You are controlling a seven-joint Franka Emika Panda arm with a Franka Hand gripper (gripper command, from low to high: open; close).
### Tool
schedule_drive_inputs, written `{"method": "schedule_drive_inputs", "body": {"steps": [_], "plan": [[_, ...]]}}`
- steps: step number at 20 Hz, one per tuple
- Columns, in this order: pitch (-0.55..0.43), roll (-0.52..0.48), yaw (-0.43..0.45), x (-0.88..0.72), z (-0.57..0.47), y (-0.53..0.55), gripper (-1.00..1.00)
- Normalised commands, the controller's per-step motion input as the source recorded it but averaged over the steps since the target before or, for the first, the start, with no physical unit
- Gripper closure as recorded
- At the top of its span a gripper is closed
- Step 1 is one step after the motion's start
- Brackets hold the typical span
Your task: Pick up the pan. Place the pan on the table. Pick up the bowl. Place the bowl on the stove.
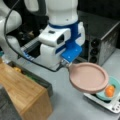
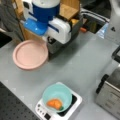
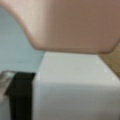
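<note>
My gripper point(image 1: 65, 63) is shut on the short handle of the dusty-pink pan point(image 1: 88, 77), holding it level well above the grey table point(image 1: 70, 105). In a front view the pan point(image 2: 30, 53) hangs at the left, below the gripper point(image 2: 46, 37). The pan's upper side fills the top of the wrist view. The teal bowl point(image 2: 57, 93) sits on the white stove point(image 2: 75, 102) with an orange item point(image 2: 53, 103) inside. The pan's rim partly hides the bowl point(image 1: 116, 83) and the stove point(image 1: 110, 105).
A steel toaster oven point(image 1: 105, 42) stands behind the stove, also seen as the oven point(image 2: 110, 95) at a front view's right. A light wooden counter point(image 1: 22, 92) and a dark tray point(image 1: 37, 78) lie beside the arm.
</note>
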Motion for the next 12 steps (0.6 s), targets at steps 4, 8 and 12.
{"method": "schedule_drive_inputs", "body": {"steps": [4,8,12], "plan": [[0.103,0.06,0.122,0.44,0.06,-0.36,1.0],[0.06,0.077,0.185,0.48,0.0,-0.46,1.0],[0.042,0.06,0.129,0.44,-0.03,-0.42,1.0]]}}
